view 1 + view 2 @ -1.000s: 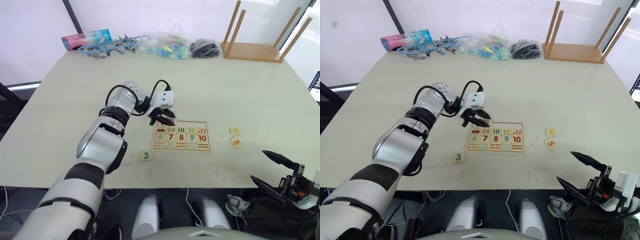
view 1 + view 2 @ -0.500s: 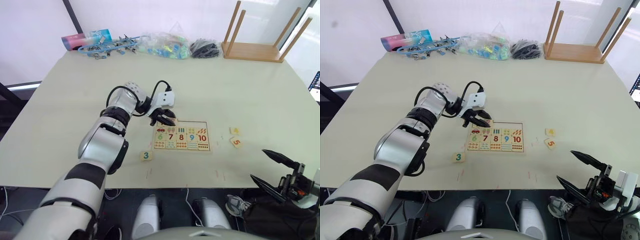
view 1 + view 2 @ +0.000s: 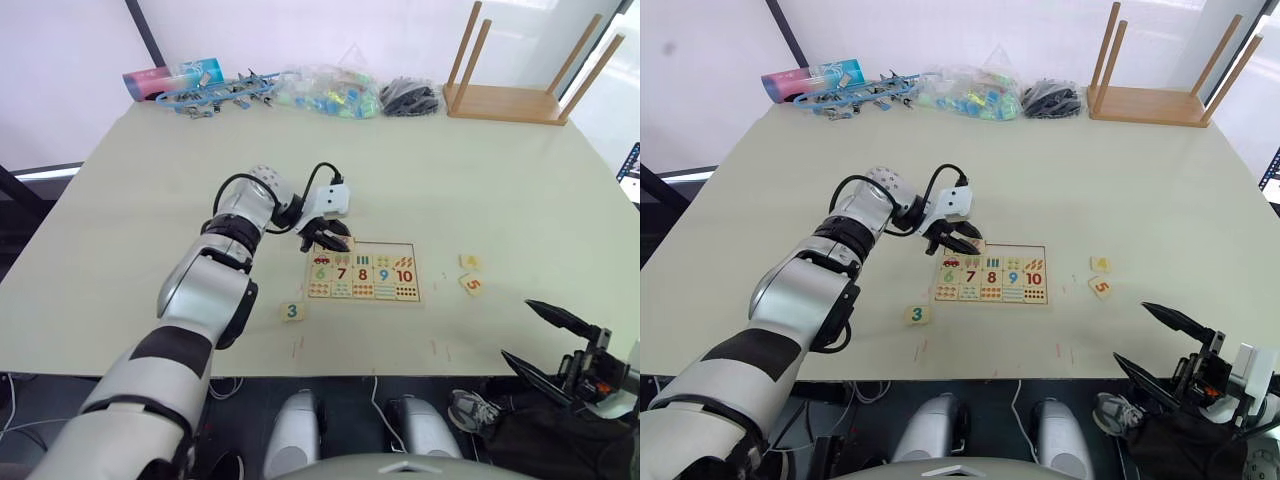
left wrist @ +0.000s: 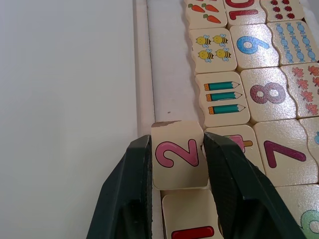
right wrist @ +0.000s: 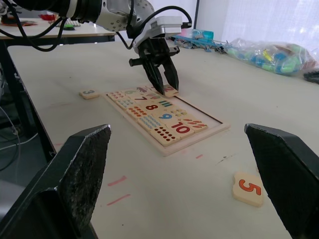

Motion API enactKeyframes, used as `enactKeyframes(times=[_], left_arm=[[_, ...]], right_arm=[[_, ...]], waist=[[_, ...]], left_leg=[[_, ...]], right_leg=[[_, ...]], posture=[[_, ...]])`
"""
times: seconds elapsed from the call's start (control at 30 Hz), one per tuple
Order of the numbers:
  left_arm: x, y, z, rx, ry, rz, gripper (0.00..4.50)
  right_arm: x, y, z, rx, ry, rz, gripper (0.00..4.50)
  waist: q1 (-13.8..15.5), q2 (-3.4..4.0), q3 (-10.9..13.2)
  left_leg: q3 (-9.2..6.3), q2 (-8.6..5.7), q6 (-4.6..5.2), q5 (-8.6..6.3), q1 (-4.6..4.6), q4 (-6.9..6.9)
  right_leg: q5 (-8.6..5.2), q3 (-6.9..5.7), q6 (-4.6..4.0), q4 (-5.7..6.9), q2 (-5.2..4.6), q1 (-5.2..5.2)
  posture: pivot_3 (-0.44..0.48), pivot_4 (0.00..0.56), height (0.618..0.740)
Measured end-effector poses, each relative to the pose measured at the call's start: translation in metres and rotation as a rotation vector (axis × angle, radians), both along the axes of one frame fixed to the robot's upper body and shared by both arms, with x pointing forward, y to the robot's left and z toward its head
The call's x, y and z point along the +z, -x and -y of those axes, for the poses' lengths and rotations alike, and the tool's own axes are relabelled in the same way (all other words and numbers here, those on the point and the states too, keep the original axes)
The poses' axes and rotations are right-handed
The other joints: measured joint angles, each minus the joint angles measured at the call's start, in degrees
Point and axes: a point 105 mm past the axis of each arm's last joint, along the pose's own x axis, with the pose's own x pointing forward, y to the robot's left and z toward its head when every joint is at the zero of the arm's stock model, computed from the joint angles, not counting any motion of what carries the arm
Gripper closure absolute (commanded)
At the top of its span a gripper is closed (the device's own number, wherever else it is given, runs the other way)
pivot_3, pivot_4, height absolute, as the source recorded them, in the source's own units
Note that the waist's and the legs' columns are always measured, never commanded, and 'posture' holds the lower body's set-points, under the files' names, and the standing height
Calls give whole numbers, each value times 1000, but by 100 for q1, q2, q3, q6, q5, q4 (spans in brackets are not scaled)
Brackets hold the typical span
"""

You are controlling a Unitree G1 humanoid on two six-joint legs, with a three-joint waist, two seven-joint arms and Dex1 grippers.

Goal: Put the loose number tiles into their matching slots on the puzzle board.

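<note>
Left wrist view: our left gripper [image 4: 177, 164] has its two fingers [image 4: 130, 189] clamped on the sides of the pink 2 tile [image 4: 178, 155], held over the slot row [image 4: 172, 74] of the puzzle board [image 3: 362, 271], right beside the red 1 tile [image 4: 187, 219] already sitting in that row. Rest of the slot row ahead of the 2 looks bare wood. Next row over holds picture tiles (pencils, bees, carrots), then digits 7, 8, 9, 10, then a row of dot/picture tiles. Whether the 2 is fully seated we cannot tell.

Head views: board lies mid-table [image 3: 150, 200]. Green 3 tile [image 3: 291, 311] lies loose off the board's near-left corner, apart from it. Yellow 4 tile [image 3: 469, 262] and orange 5 tile [image 3: 472, 284] lie to the board's right, close together, well apart from the board.

Our right gripper [image 3: 548, 340] hangs off the table's near-right edge, fingers spread wide, holding nothing.

Far edge: upturned wooden stool [image 3: 520, 80], black bundle [image 3: 410, 97], clear bag of coloured pieces [image 3: 325, 90], blue clutter [image 3: 215, 92]. Nothing lies between the loose tiles and the board.
</note>
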Motion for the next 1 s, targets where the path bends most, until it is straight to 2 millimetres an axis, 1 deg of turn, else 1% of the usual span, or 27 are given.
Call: enactKeyframes(times=[0.03, 0.07, 0.1, 0.2, 0.23, 0.47, 0.6, 0.8, 0.87, 0.9, 0.93, 0.97, 1.0], left_arm=[[-1, 0, 0, 0, 1, -3, 2383], [-1, 0, 0, 1, 3, -3, 2159], [0, 0, 1, 1, 12, -4, 1547], [0, 0, 1, 1, 15, -4, 69], [0, 0, 1, 1, 16, -4, 18], [5, -1, 2, 27, 64, -13, 18], [9, -4, 3, 72, 125, -27, 18], [11, -12, 1, 146, 162, -7, 18], [11, -15, 1, 166, 167, 10, 415], [12, -17, 1, 187, 183, 25, 901], [13, -19, 1, 202, 192, 32, 1020], [13, -19, 1, 204, 193, 33, 1242], [13, -20, 1, 212, 197, 39, 1803]], right_arm=[[0, 0, 0, 0, 0, 0, 0], [0, 0, 0, 0, 0, 0, 0], [0, 0, 0, -1, 0, -1, 0], [-1, 0, 0, -2, -1, -2, 0], [-1, 0, 1, -2, -1, -3, 0], [-2, -1, 2, -7, -4, -7, 0], [-3, -1, 3, -10, -6, -12, 0], [-4, -1, 3, -5, -5, -11, 0], [-3, -2, 2, -2, -5, -7, 0], [-3, -2, 2, -1, -4, -4, 0], [-2, -2, 2, 0, -4, -2, 0], [-2, -2, 2, 0, -4, -2, 0], [-2, -2, 2, 0, -4, -1, 0]], waist=[[1, 0, 0], [1, 0, 0], [2, 0, 0], [1, 0, 0], [1, 0, 0], [0, 0, 0], [0, 0, 0], [0, 0, 0], [0, 0, 0], [0, 0, 0], [0, 0, 0], [-1, 0, 0], [-1, 0, 0]], left_leg=[[0, 0, 0, 0, 0, 0], [0, 0, 0, 0, 0, 0], [0, 0, 0, 0, 0, 0], [0, 0, 0, 0, 0, 0], [0, 0, 0, 0, 0, 0], [0, 0, 0, 0, 0, 0], [0, 0, 0, 0, 1, 0], [0, -1, 0, 0, 1, 0], [0, -1, 0, 0, 1, 0], [0, -1, 0, 0, 1, 0], [0, -1, 0, 0, 1, 0], [0, -1, 0, 0, 1, 0], [0, -1, 0, 0, 1, 0]], right_leg=[[0, 0, 0, 0, 0, 0], [0, 0, 0, 0, 0, 0], [0, 0, 0, 0, 0, 0], [0, 0, 0, 0, 0, 0], [0, 0, 0, 0, 0, 0], [0, 0, 0, 0, 0, 0], [0, -1, 1, 1, 0, 0], [2, 0, 4, 1, 0, 1], [3, 0, 6, 1, 0, 1], [4, -1, 8, 2, 0, 1], [4, 0, 8, 1, 0, 1], [5, 0, 8, 1, 0, 1], [5, -1, 8, 1, 0, 1]], posture=[[0, 150, 738], [0, 150, 738], [0, 150, 738], [0, 150, 738], [0, 150, 738], [0, 150, 738], [0, 150, 738], [0, 150, 738], [0, 150, 738], [0, 150, 738], [0, 150, 738], [0, 150, 738], [0, 150, 738]])
